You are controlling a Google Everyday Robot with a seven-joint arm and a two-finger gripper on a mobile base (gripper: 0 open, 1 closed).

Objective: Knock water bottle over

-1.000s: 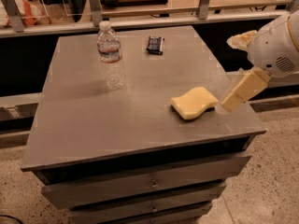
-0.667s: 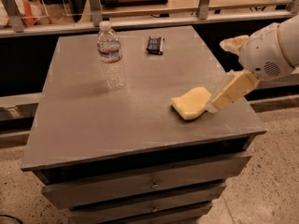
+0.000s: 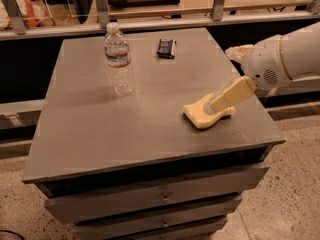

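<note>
The water bottle is small, clear and ribbed, with a white cap and a label band. It stands upright on the grey table near the back left. My gripper comes in from the right on a white arm. It hangs low over the right part of the table, just over the yellow wavy sponge. It is far to the right of the bottle and nearer the front, not touching it.
A small black rectangular object lies near the table's back edge, right of the bottle. The table is a drawer cabinet with drawers below. A rail with glass panels runs behind it.
My gripper and arm have moved left over the table, from beside the sponge's right edge to above it. The bottle, sponge and black object have not moved.
</note>
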